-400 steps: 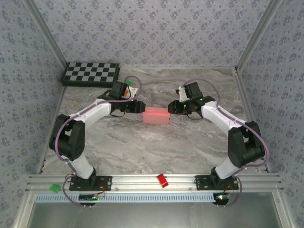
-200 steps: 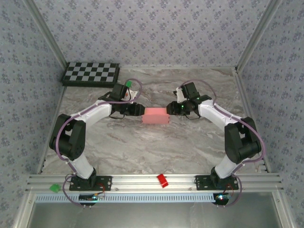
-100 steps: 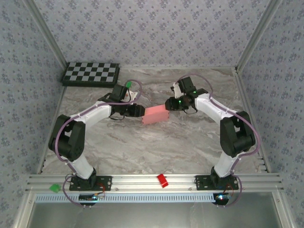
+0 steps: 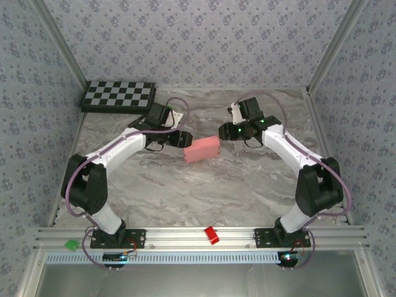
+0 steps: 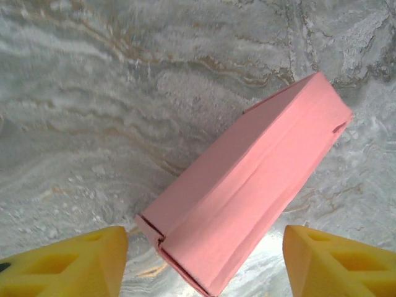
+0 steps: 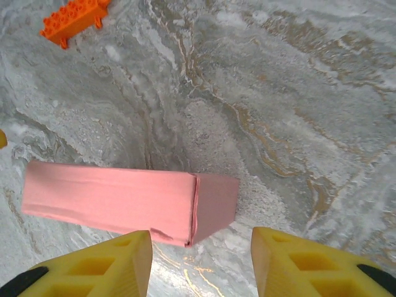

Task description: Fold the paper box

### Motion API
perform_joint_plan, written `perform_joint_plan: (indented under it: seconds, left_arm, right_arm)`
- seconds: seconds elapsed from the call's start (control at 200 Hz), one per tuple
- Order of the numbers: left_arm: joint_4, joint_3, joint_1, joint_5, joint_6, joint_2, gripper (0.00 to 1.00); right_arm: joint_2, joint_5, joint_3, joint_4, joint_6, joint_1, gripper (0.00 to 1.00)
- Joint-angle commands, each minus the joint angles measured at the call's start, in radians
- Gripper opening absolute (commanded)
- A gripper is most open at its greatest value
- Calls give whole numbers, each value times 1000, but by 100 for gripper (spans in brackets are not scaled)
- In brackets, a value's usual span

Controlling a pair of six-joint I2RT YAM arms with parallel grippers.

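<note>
Paper box lies flat and closed on the marble worktop, slightly skewed, between the two claws. Left claw sits at its left end, fingers spread wide with the box end between them, not touching (gap on both sides in the wrist view). Right claw is spread too, gripping nothing; the box's right end lies just ahead of its fingers.

The paper box is pink thin card, folded shut into 1 small, flat rectangular block with both ends closed. It lies flat on the marbled table, mid-table, skewed, its right end farther back.
</note>
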Motion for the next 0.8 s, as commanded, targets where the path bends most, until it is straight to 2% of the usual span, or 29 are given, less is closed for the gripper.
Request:
perform_joint_plan:
  seconds: [0.0,0.425,0.795]
  left_arm:
    - [-61,60,-29,-79,98,-8,70]
    - [-235,293,-175,-241,433,178,77]
    - [-345,422,-206,-285,540,314,77]
  right_arm:
    - [-49,20,-81,13,3,-23,48]
    - [-163,25,-267,56,35,-97,48]
    - [-193,20,-303,55,38,-124,48]
